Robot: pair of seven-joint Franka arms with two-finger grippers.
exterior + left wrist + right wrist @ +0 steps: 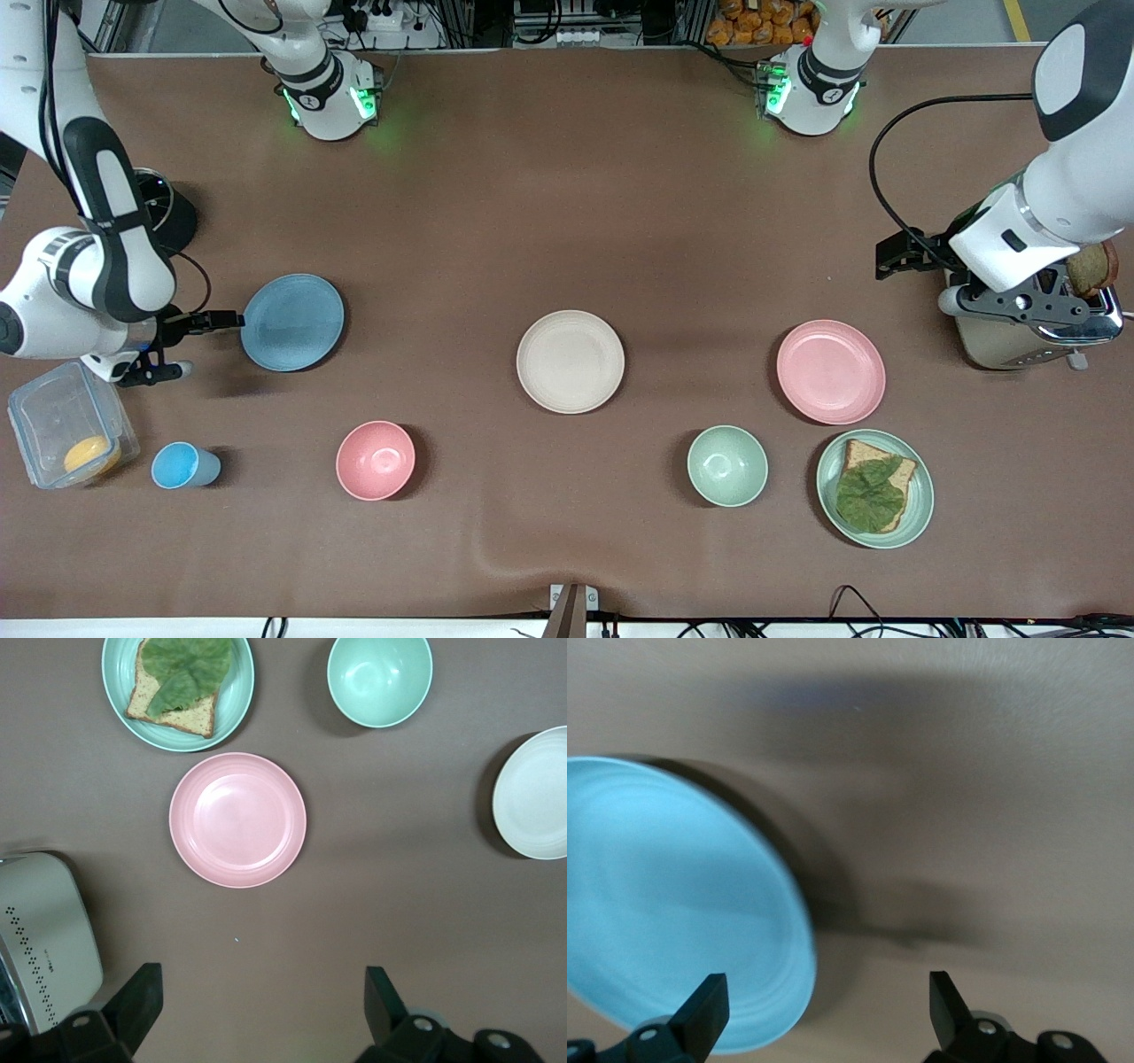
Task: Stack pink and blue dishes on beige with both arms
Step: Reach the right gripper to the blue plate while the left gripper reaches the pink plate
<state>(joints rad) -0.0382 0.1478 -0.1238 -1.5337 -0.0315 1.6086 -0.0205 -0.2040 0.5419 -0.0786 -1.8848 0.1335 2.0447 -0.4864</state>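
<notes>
Nearest us we see a blue cup (pixel 184 466), pink bowl (pixel 376 460), green bowl (pixel 727 465) and sandwich plate (pixel 875 488). Farther back, the blue plate (pixel 292 322), beige plate (pixel 570 361) and pink plate (pixel 831 371) lie well apart. The right gripper (pixel 182 344) gapes beside the blue plate; the left gripper (pixel 261 1014) hangs open above the toaster (pixel 1032 332).

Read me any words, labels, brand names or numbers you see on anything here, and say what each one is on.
None can be read.
Toaster: only a pattern of small dark dots on its side, no lettering.
Plates, bowls, cup and container: plain, no print visible.
</notes>
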